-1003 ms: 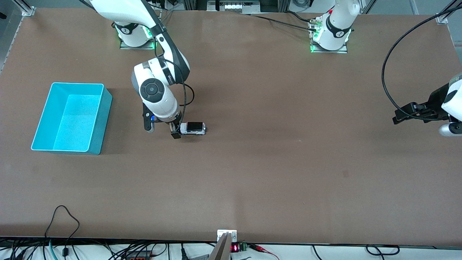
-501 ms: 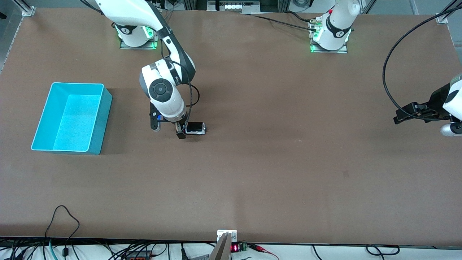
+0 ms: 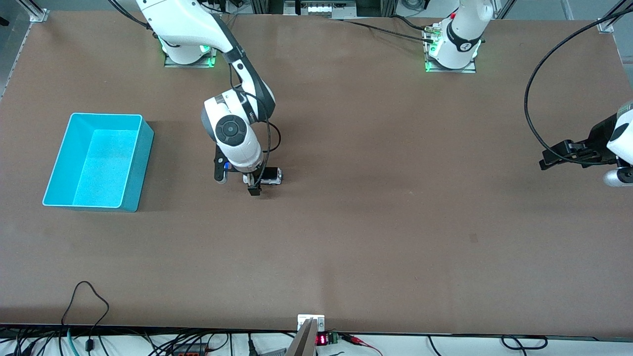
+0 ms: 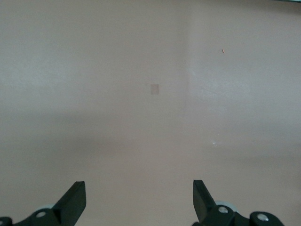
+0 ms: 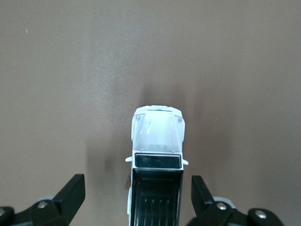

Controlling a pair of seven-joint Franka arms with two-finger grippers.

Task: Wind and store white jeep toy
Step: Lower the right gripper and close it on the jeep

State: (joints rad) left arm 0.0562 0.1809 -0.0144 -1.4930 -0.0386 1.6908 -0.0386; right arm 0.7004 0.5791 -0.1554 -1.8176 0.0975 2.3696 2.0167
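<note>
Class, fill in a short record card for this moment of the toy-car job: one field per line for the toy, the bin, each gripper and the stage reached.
toy: white jeep toy on the table, wheels down, black ribbed roof up
bin: teal bin toward the right arm's end of the table, nothing seen inside
right gripper: right gripper open, low over the toy, one finger on each side of its roof end, not closed on it
left gripper: left gripper open, over bare table at the left arm's end, waiting
stage: toy not yet grasped, not yet in the bin
</note>
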